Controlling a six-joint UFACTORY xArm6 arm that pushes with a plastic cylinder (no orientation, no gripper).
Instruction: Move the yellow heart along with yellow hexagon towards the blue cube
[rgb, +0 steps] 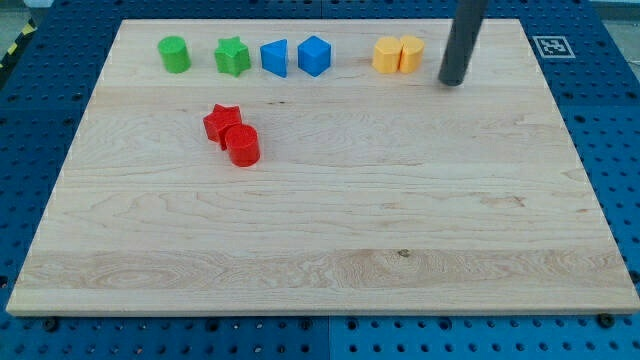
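A wooden board (330, 220) lies on a blue pegboard table (40, 130). The arm has no gripper, so nothing opens, closes or is held; it ends in a dark rod that comes down from the top of the view. The tip (454, 82) rests near the board's far right, just right of the two yellow blocks and apart from them.

The yellow hexagon (387, 55) and the yellow heart (411, 53) sit side by side and touching in the far row, the hexagon on the left. Which of the two is which shape is hard to make out at this size. The blue cube (314, 55) stands to their left in the same row, with a clear gap between it and the hexagon.

Just left of the cube is a blue triangle (275, 58), then a green star (232, 56), and furthest left a green cylinder (174, 54), all along the far edge. Nearer, on the left half of the board, a red star (221, 122) and a red cylinder (242, 145) touch each other, the cylinder nearer and slightly right. A black and white marker (550, 46) is fixed at the far right corner.
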